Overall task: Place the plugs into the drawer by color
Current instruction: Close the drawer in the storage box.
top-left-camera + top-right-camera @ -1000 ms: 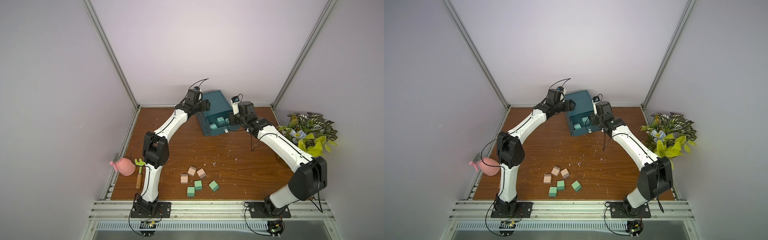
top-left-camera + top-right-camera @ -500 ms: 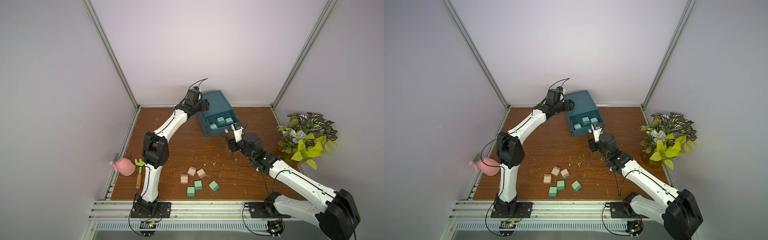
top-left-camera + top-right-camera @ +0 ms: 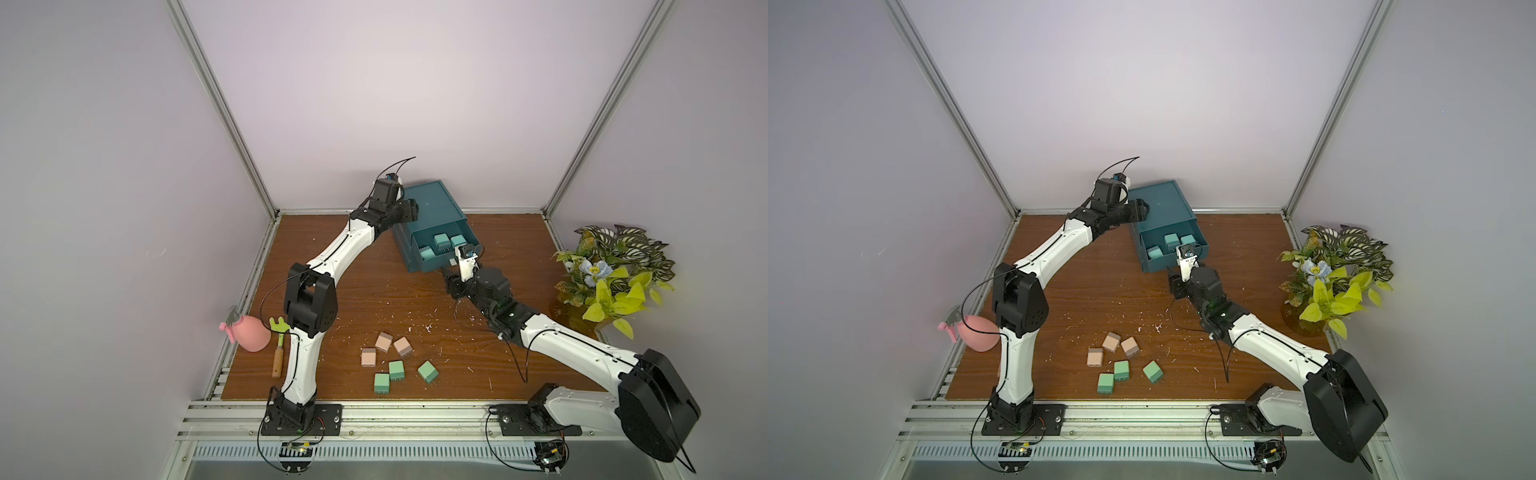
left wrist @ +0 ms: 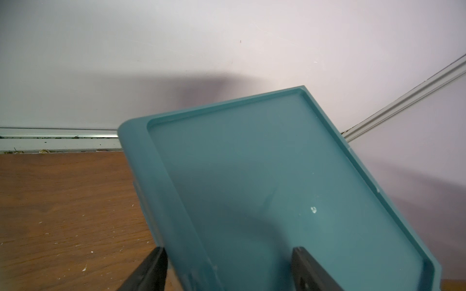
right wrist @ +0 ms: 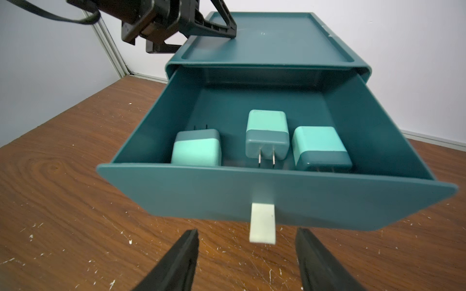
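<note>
The right arm has drawn back from over the open drawer (image 3: 432, 266) and dropped low in front of it. The left arm has stayed at the cabinet (image 3: 436, 203).

In both top views the cabinet stands at the middle of the table's (image 3: 374, 291) back edge, its top drawer pulled out toward the front right. Three teal plugs (image 3: 441, 242) lie inside. The right gripper (image 3: 451, 276) sits just off the drawer's front wall and carries nothing. The left gripper (image 3: 409, 210) is at the cabinet's top left edge. Three peach plugs (image 3: 383, 341) and three green plugs (image 3: 395, 370) lie clustered near the table's front edge, well apart from both grippers.

In the left wrist view the left gripper (image 4: 228, 252) has its jaws apart astride the cabinet's (image 4: 277, 189) top rim, one finger outside the side wall, the other over the top. I cannot tell whether they pinch it.

In the right wrist view the right gripper (image 5: 247, 231) has its jaws spread and empty. The white pull tab (image 5: 262, 223) hangs from the drawer's (image 5: 176, 191) front wall, straight ahead on the line between them and not yet touched. The teal plugs (image 5: 267, 133) sit in a row behind that wall.

The teal set looks complete, so closing this drawer is likely next. It would slide straight away from the right gripper, which is by far the nearer.
</note>
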{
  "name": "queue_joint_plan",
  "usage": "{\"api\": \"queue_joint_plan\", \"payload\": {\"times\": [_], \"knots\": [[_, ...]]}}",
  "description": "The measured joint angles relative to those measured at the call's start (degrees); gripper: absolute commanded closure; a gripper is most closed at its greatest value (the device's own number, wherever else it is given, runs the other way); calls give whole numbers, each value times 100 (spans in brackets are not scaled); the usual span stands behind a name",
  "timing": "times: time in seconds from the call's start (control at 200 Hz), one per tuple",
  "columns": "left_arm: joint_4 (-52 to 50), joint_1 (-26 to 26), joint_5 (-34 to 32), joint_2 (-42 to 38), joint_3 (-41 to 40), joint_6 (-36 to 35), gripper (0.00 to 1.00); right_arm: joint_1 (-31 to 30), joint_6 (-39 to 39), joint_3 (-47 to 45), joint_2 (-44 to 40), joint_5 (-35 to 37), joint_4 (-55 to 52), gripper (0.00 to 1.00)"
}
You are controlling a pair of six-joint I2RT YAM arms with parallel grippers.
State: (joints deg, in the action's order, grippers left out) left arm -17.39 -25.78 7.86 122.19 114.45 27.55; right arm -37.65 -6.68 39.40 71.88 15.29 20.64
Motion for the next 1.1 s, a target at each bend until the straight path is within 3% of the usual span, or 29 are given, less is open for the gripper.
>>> {"api": "queue_joint_plan", "payload": {"times": [1.101], "knots": [[133,9,9,-63,-149,55,30,72,26,970,1283,-13,745,32]]}}
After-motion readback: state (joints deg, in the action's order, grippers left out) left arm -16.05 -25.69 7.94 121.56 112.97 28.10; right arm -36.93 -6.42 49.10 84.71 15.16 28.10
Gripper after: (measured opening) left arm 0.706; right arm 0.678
